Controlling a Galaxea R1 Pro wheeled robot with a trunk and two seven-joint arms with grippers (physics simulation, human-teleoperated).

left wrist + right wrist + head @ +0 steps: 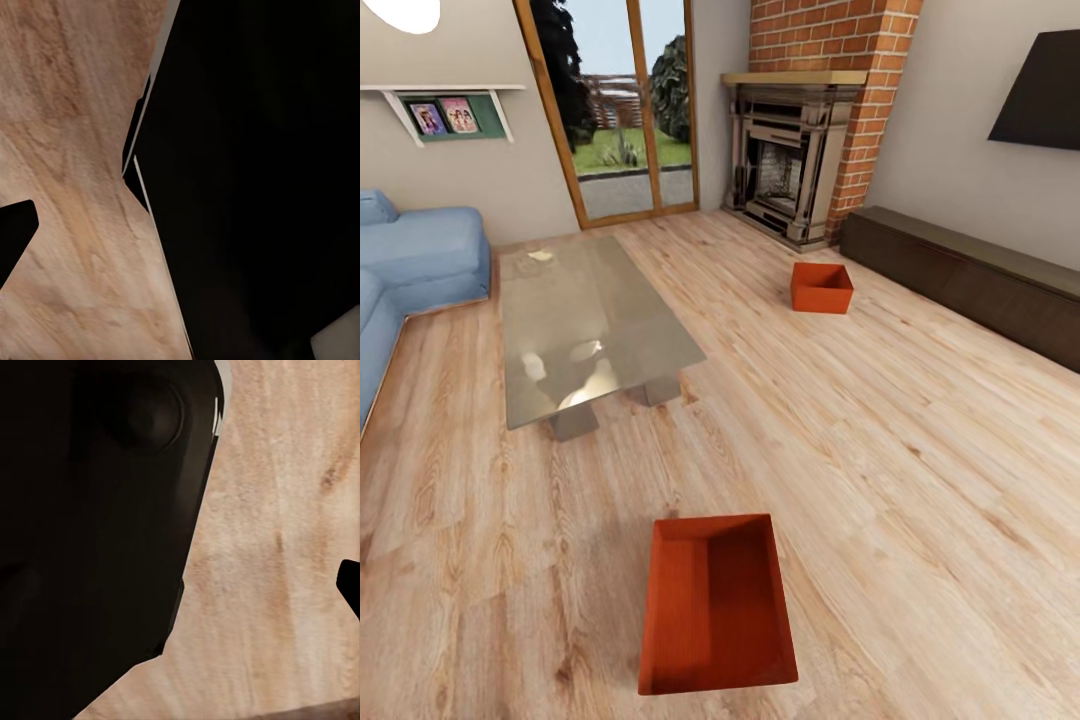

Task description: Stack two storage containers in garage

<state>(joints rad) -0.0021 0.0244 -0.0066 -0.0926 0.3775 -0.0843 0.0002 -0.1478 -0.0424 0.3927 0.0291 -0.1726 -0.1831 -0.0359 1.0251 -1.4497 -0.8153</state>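
Floorboards of light wood (880, 430) run across the living room, and both storage containers sit on them, open side up. The near container (716, 604) lies in front of the glass coffee table (585, 325), on the side away from the glass doors (622, 110), well apart from the table's legs, with bare boards on all sides of it. Its long sides run roughly in line with the table's long edge. The far container (822, 287) stands out to the right of the table, between the table and the long dark cabinet (970, 275) against the wall, near the foot of the brick fireplace (810, 120) but not touching either.

The blue sofa (415, 265) sits just beside the table on its other side, away from both containers. A wide lane of bare floor runs from the near container to the far one, along the table's right edge.

In the left wrist view a large dark body (262, 172) covers much of the picture over wood floor (67, 150), with a small dark shape (15, 236) at the edge; the right wrist view is alike — dark body (90, 510) against wood floor (277, 547). Neither wrist picture shows a container, so where the containers lie relative to the jaws cannot be told — nor whether either set of jaws is released or clenched.
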